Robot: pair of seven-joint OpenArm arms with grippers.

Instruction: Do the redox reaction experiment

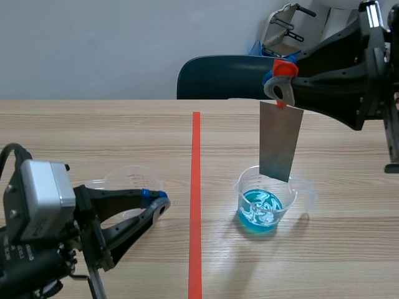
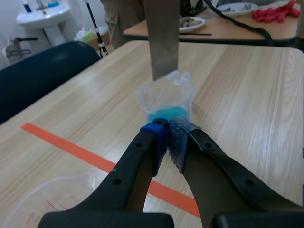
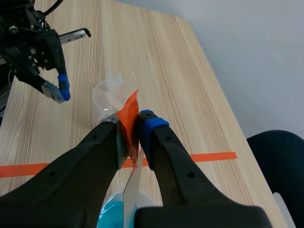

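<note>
Metal strip not yet in solution. Left claw pressed together on nothing, well above the near surface, beside an empty clear cup. Beyond the red line, beaker holds blue liquid. Strip hangs upright over it, lower edge about at the rim; right claw clamped on its orange-taped top. Judgement: lower straight, centred in the mouth, clear of the wall, so the light beaker does not tip. Strip: flat, dull grey, bare.
</note>
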